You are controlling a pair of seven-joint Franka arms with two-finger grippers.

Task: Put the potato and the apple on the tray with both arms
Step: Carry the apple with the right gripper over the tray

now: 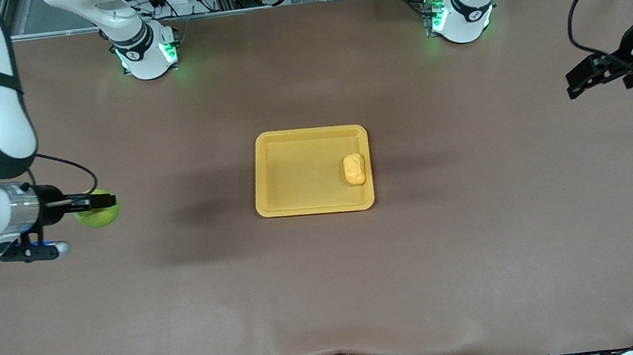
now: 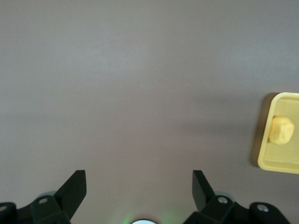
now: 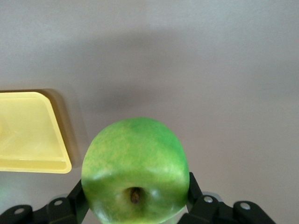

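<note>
A: Starting closest to the front camera, what do you see?

B: The right gripper at the right arm's end of the table, up in the air over bare brown table. Its fingers are clamped on the apple, one on each side.

A: How does the apple sit in the grip?

B: In the right wrist view the apple fills the space between the black fingers, with its dark stem dimple facing the camera.

A: And the tray?

B: The tray lies flat at the middle of the table, well apart from both grippers. The potato is already in it, resting against the rim at the edge toward the left arm's end. The left wrist view catches that same corner of the tray with the potato inside.

A: Where is the left arm?

B: It is drawing back from the tray. The left gripper hangs over the left arm's end of the table, holding nothing. In the left wrist view its fingers stand wide apart with only table between them.
</note>
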